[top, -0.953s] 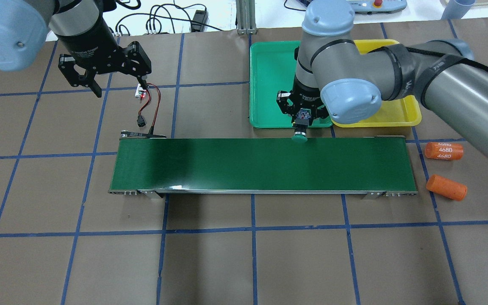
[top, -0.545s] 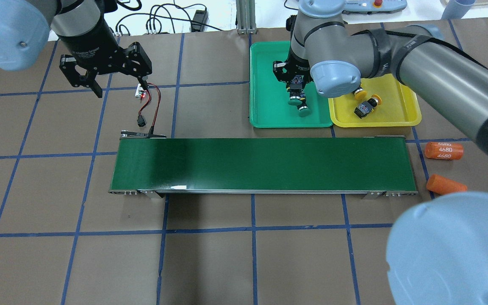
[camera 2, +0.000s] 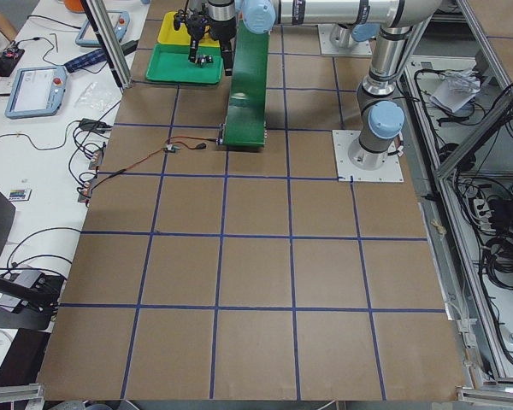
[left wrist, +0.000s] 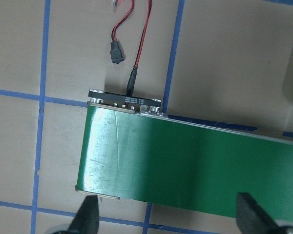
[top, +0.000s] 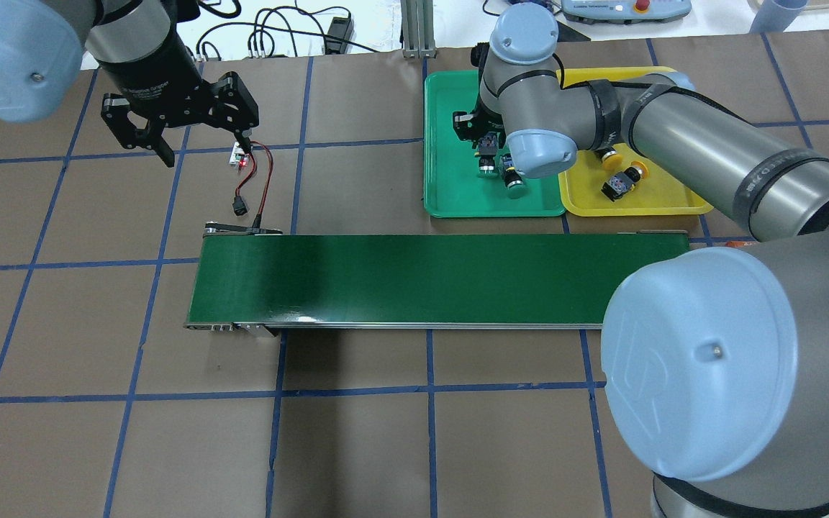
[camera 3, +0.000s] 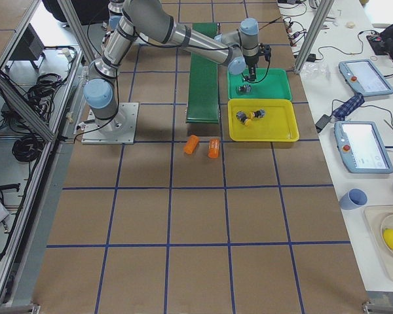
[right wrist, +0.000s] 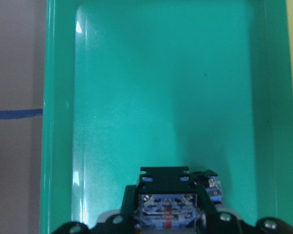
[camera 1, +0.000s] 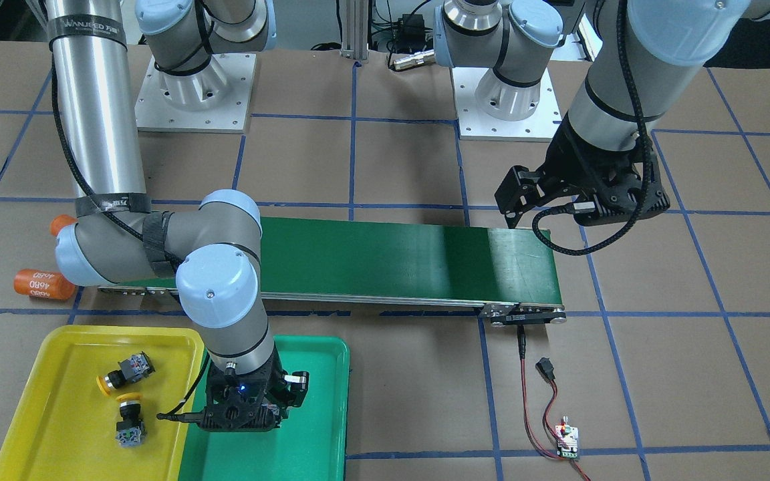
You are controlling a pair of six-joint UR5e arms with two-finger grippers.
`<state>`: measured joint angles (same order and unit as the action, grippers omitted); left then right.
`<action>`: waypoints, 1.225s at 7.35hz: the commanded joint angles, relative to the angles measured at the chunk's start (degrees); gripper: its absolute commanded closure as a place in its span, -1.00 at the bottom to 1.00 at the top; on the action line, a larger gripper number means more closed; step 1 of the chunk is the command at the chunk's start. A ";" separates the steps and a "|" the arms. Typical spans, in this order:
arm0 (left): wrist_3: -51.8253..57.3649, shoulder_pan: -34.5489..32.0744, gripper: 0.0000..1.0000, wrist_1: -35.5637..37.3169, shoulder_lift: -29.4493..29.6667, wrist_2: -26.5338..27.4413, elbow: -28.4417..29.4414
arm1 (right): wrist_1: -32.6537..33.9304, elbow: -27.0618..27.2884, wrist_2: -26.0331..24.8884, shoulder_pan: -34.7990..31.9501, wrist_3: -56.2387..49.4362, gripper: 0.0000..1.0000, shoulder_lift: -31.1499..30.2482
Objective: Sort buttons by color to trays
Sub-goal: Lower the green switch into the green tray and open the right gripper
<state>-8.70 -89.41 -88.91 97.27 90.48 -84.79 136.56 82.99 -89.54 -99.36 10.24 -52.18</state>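
Two grey robot arms reach over a brown-paper tabletop (top: 357,446) gridded with blue tape. The right arm (top: 673,144) stretches across a long dark-green conveyor belt (top: 443,277) toward the far edge. Its wrist points straight down over a shallow green plastic tray (top: 450,180).

The right gripper (top: 487,147) is closed narrowly on a black-bodied push-button with a round green cap (right wrist: 166,207), held low inside the tray. Whether the button touches the tray floor cannot be told. A second green-capped button (top: 514,181) lies in the same tray, just beside it.

The overhead view shows both green caps, while the front-facing view hides them behind the gripper. The right wrist view shows only the held button's terminal end.

A bright yellow plastic tray (camera 1: 57,401) sits against the green one, nearer the far right corner. It holds two yellow-capped buttons (camera 1: 125,373) lying on their sides. Two orange cylinders (camera 1: 44,284) by the belt's right end show clearly from the front but are all but hidden overhead.

The left arm (top: 134,43) hangs over the far left part of the tabletop. The left gripper (top: 206,149) points down with its jaws spread wide and holds nothing. It is above a red-and-black wire (top: 260,180) at the belt's left end.
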 commanded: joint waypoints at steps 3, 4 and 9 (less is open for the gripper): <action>0.00 0.03 -1.00 0.06 0.11 -0.21 0.24 | -17.49 1.91 -0.29 2.23 -0.57 -1.00 -14.56; 0.00 0.03 -1.00 0.06 -0.06 -0.21 0.32 | -24.52 2.09 -0.03 5.12 -0.84 -1.00 -19.84; -0.09 -0.06 -1.00 0.06 0.03 -0.21 0.24 | -42.39 19.65 -4.23 7.34 -3.38 -1.00 -43.67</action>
<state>-8.72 -89.40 -88.86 97.30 90.26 -84.49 98.19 98.67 -92.53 -92.51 7.86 -90.86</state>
